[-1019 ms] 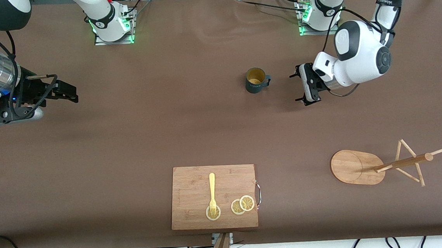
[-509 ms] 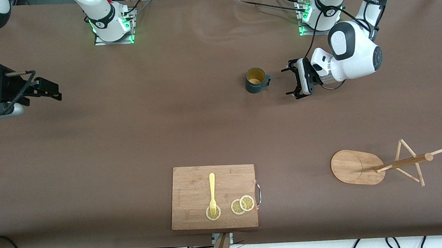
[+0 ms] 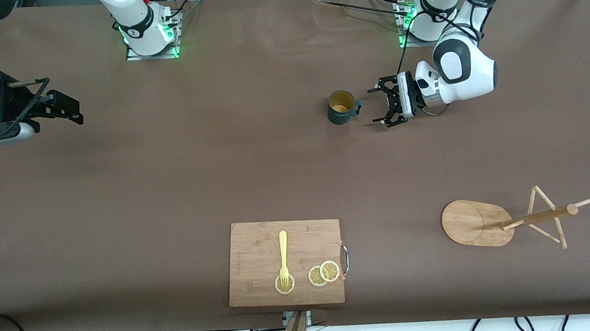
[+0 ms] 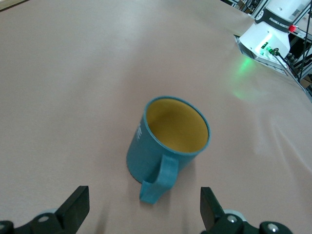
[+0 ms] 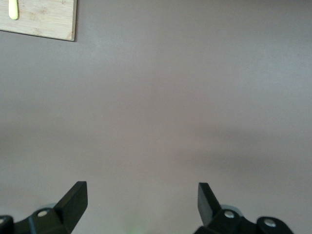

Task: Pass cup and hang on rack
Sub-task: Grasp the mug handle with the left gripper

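Cup point(image 3: 342, 107): upright on the tabletop point(image 3: 181, 168), toward the left arm's end, ochre inside showing, handle turned toward the left tool.

Left tool point(image 3: 385, 105): low over the tabletop just beside the cup, fingers spread wide, nothing between them; in the left wrist view the cup point(image 4: 166, 142) sits ahead of the fingers point(image 4: 74, 207), apart from them.

Right tool point(image 3: 65, 110): waits at the right arm's end, released, empty.

Rack point(image 3: 506, 220): stands near the front camera at the left arm's end, well apart from the cup.

Board point(image 3: 285, 263): near the front edge, carrying a yellow fork point(image 3: 283, 257) and three lemon slices point(image 3: 323, 273).
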